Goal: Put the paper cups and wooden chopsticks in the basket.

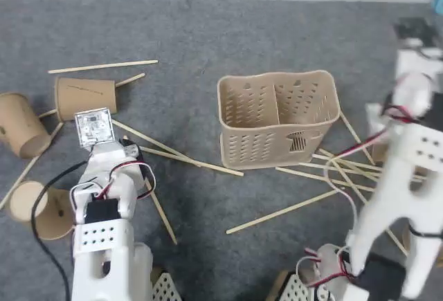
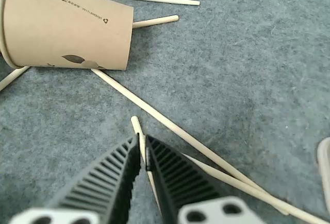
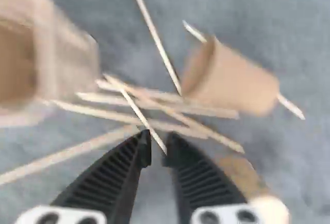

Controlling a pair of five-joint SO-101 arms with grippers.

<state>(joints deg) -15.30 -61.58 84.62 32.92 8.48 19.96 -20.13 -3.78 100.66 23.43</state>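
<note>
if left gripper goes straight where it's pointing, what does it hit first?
The left gripper, shut on a held chopstick, would first meet the long chopstick lying diagonally ahead; past that, the base end of the tipped paper cup. Depth is unclear, so it might pass over.

The paper cup (image 2: 62, 28) is cut off at its rim by the edge of the left wrist view. The chopstick (image 2: 137, 128) nipped in the left pincer (image 2: 142, 140) is hidden farther down by the fingers (image 2: 108, 177). Before the right wrist, the basket (image 3: 46, 54), a second cup (image 3: 232, 82) and the crossed chopsticks (image 3: 135, 109) are blurred, their outlines unclear. From above, the right arm (image 1: 405, 176) covers part of the crossed chopsticks.
</note>
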